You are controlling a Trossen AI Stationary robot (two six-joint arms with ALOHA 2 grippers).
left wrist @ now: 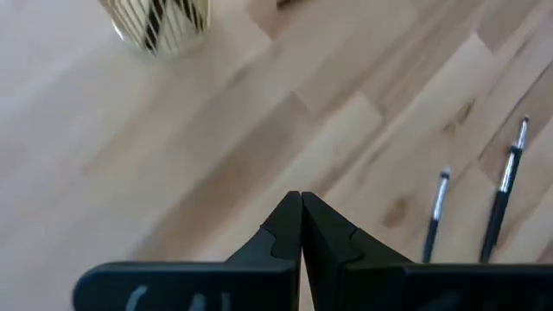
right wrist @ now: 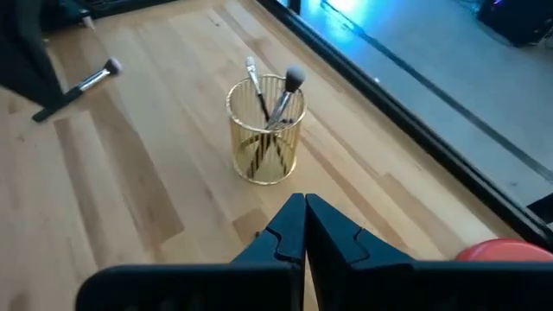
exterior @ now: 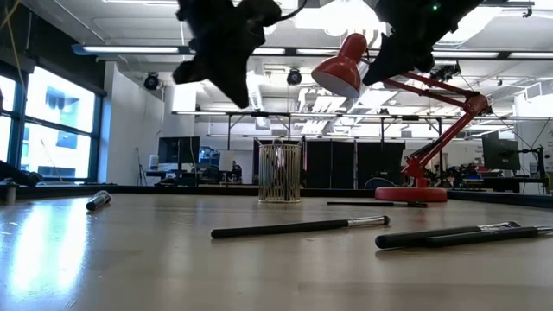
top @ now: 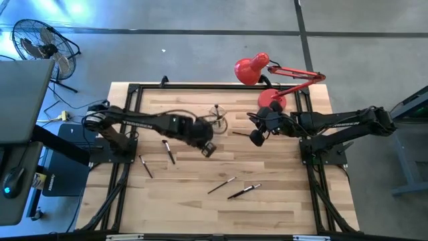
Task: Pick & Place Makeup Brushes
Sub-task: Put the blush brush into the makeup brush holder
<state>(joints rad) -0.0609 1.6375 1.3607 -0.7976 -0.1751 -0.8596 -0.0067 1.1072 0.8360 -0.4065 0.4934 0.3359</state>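
Note:
A gold wire cup (top: 217, 119) stands near the table's far middle, with two makeup brushes (right wrist: 275, 97) upright in it. Several more brushes lie flat on the wood: two on the left (top: 169, 150), three near the front (top: 233, 189) and one beside the cup (top: 241, 134). My left gripper (top: 207, 148) hangs shut above the table, just near-left of the cup, with nothing between its fingers (left wrist: 301, 207). My right gripper (top: 256, 138) hangs shut to the right of the cup, also with nothing in it (right wrist: 305, 206). In the low view both grippers (exterior: 226, 52) (exterior: 406, 43) are well above the tabletop.
A red desk lamp (top: 257, 70) stands at the table's far right, its base (top: 271, 100) close behind my right gripper. A black frame (top: 134, 90) edges the tabletop. Bare wood lies between the cup and the front brushes. A fan (top: 40, 43) stands off the table at far left.

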